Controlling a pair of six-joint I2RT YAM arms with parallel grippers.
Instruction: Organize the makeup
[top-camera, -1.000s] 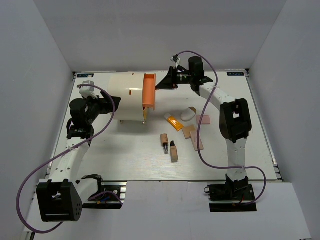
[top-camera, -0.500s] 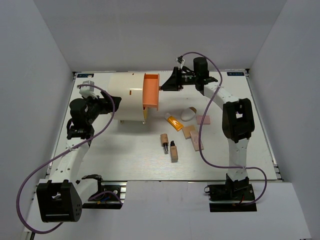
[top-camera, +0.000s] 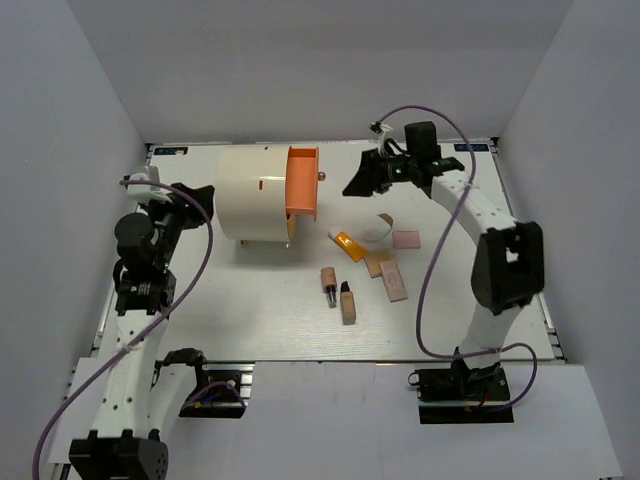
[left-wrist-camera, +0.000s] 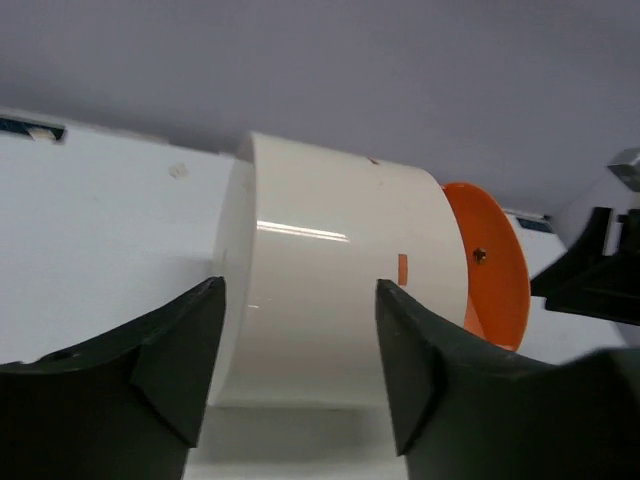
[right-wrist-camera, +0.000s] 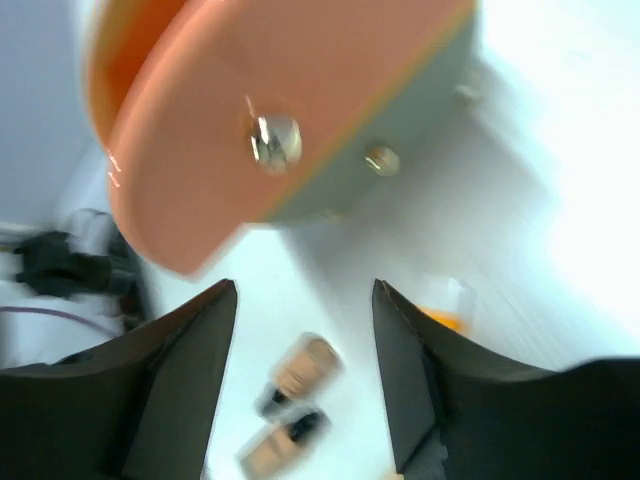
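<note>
The left claw (left-wrist-camera: 298, 290) is spread wide and empty, pointing at the cream cylinder (top-camera: 255, 195) that lies on its side on the bench (top-camera: 250, 310). The cylinder's orange front (top-camera: 300, 183) faces right. Just right of it the makeup (top-camera: 348, 302) lies loose on the bench: brown tubes (top-camera: 328, 284), orange-and-white tube (top-camera: 347, 243), beige pieces (top-camera: 395, 283), white compact (top-camera: 378, 229), pink square (top-camera: 406, 240). The right claw (top-camera: 350, 188) hangs near the orange front, fingers parted, holding nothing.
</note>
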